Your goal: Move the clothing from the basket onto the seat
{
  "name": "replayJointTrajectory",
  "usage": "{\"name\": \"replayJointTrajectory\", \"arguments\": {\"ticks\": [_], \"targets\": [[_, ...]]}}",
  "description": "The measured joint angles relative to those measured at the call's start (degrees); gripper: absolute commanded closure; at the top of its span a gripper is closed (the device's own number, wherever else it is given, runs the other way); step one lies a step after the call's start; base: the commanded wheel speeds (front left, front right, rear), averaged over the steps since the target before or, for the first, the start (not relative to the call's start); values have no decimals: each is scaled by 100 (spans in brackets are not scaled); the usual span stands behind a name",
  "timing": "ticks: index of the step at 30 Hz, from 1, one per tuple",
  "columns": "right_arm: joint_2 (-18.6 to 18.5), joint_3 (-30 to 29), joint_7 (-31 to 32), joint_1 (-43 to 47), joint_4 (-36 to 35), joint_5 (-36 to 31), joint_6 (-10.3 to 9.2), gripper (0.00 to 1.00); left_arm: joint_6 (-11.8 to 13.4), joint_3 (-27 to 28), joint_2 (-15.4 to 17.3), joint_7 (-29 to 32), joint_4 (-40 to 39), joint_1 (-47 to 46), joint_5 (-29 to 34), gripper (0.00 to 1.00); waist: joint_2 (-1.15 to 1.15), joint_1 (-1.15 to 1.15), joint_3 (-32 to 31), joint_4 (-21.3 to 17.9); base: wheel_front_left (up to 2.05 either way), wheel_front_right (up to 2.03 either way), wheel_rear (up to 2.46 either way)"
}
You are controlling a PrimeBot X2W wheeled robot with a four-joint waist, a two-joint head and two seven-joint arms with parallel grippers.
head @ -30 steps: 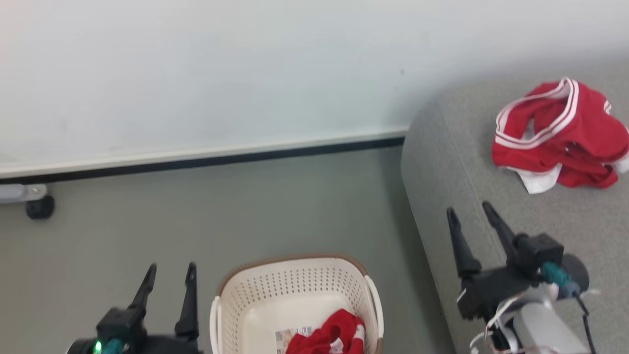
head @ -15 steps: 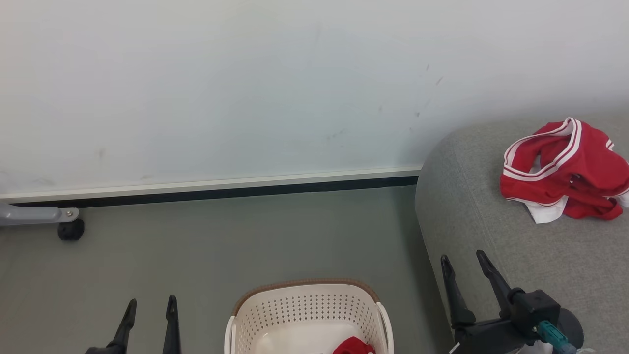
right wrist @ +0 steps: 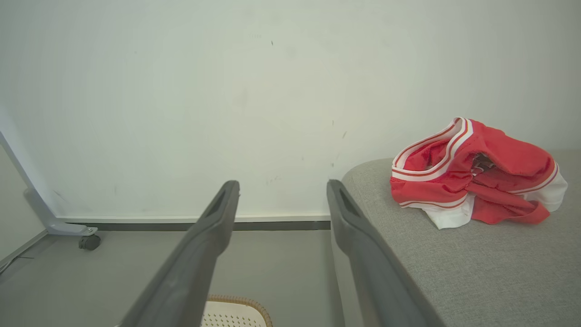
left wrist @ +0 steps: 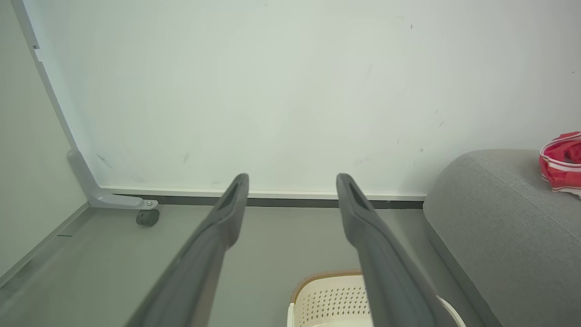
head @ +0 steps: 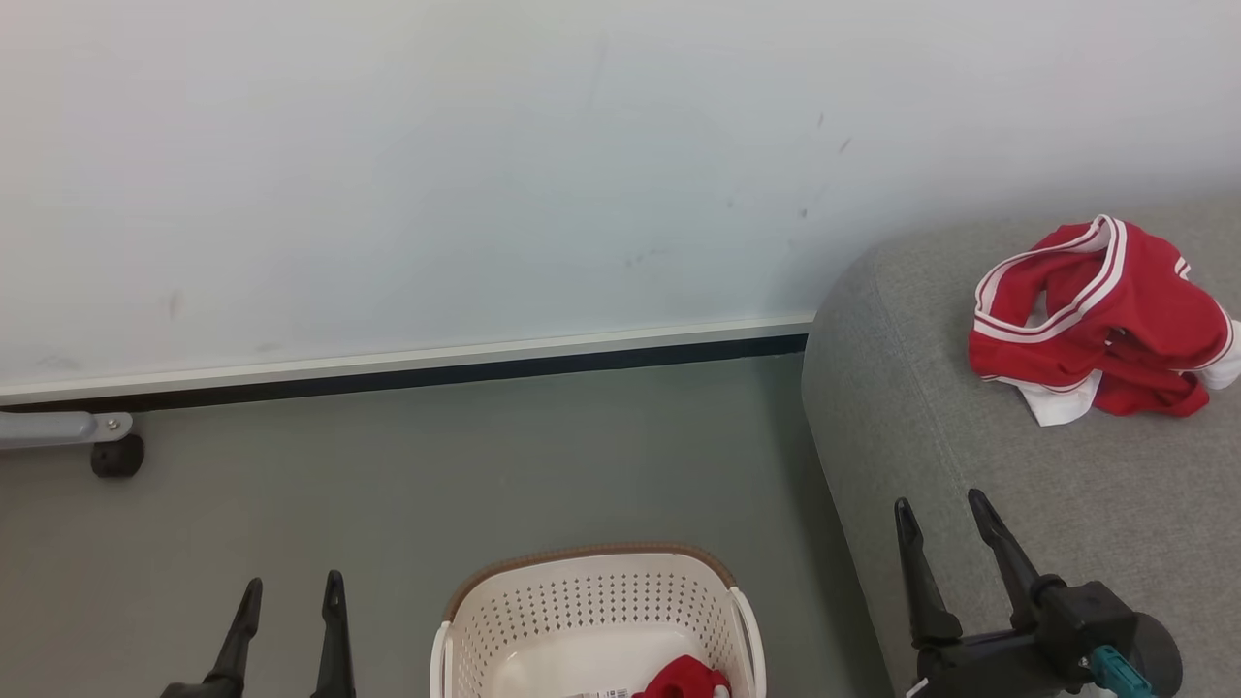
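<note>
A crumpled red garment with white trim (head: 1096, 325) lies on the grey seat (head: 970, 436) at the right, and it also shows in the right wrist view (right wrist: 472, 172) and the left wrist view (left wrist: 560, 161). The cream perforated basket (head: 596, 620) stands on the floor at the bottom centre, with another red piece of clothing (head: 684, 679) inside, partly cut off by the frame edge. My right gripper (head: 938, 502) hovers open over the seat's near edge, well short of the garment. Left of the basket, my left gripper (head: 293, 584) is open and empty above the floor.
A pale wall with a dark skirting strip (head: 436, 373) runs behind the grey floor. A grey metal leg on a black caster (head: 116, 456) stands at the far left by the wall. The basket rim (right wrist: 236, 313) sits to the left of my right gripper's fingers (right wrist: 213, 227).
The head camera has tilted up, so the basket, seat and both grippers sit lower in the picture. Relative to the red garment, the right gripper has drawn back a little. Both stay open.
</note>
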Motion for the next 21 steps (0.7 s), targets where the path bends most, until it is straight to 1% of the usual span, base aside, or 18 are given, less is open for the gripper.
{"name": "replayJointTrajectory", "arguments": {"ticks": [15, 21], "targets": [[-2, -90, 0, 51, -229, -82, -44, 0, 4, 120, -64, 0, -109, 13, 87, 0, 0, 0, 54, 35, 0, 0, 0], [-24, -192, 0, 92, -371, -83, -45, 0, 5, 102, -120, 0, -192, 90, 107, 0, 0, 0, 197, 24, 0, 0, 0]]}}
